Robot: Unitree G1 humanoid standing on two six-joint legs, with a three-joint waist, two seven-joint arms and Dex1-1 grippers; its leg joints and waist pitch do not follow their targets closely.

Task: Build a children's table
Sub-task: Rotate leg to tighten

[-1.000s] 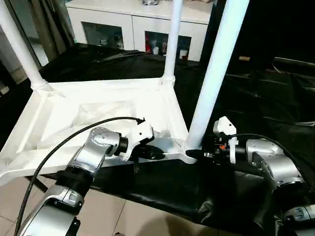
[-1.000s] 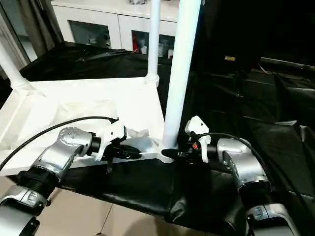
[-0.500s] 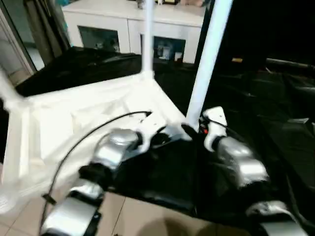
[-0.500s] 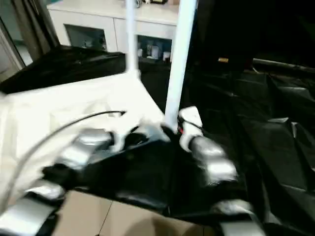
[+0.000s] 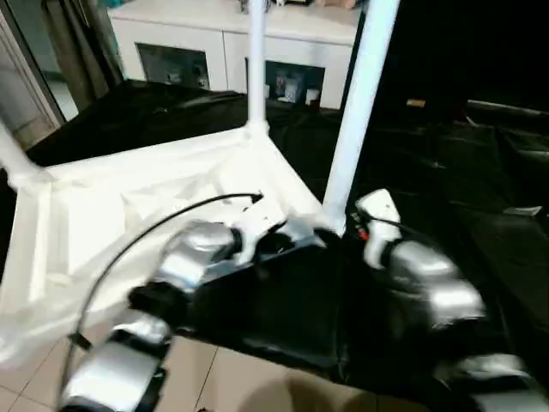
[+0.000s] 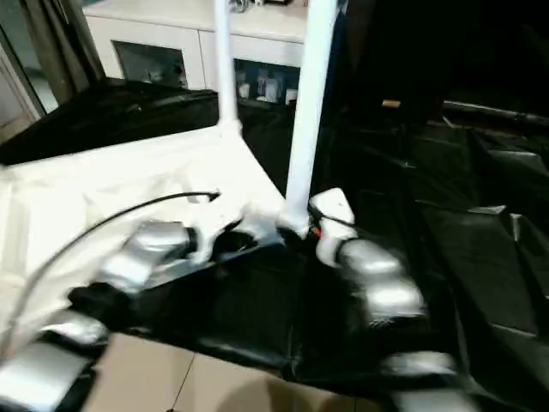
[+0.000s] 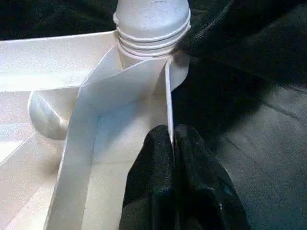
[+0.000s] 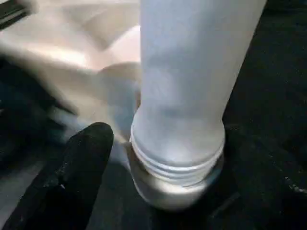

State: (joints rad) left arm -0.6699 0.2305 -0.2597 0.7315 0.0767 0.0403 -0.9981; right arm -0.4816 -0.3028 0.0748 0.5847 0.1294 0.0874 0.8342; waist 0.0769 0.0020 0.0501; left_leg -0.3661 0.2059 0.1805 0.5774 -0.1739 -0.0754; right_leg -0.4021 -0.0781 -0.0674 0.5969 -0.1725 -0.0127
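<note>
Black sheeting underlies the upturned white plastic tabletop (image 5: 129, 206); left gripper (image 7: 171, 143) pinches its rim steady, right gripper (image 8: 158, 143) spread beside the white cylindrical leg (image 8: 184, 96).

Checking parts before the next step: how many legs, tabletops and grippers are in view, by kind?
Legs: 3
Tabletop: 1
Grippers, left gripper and right gripper: 2
Total: 6
</note>
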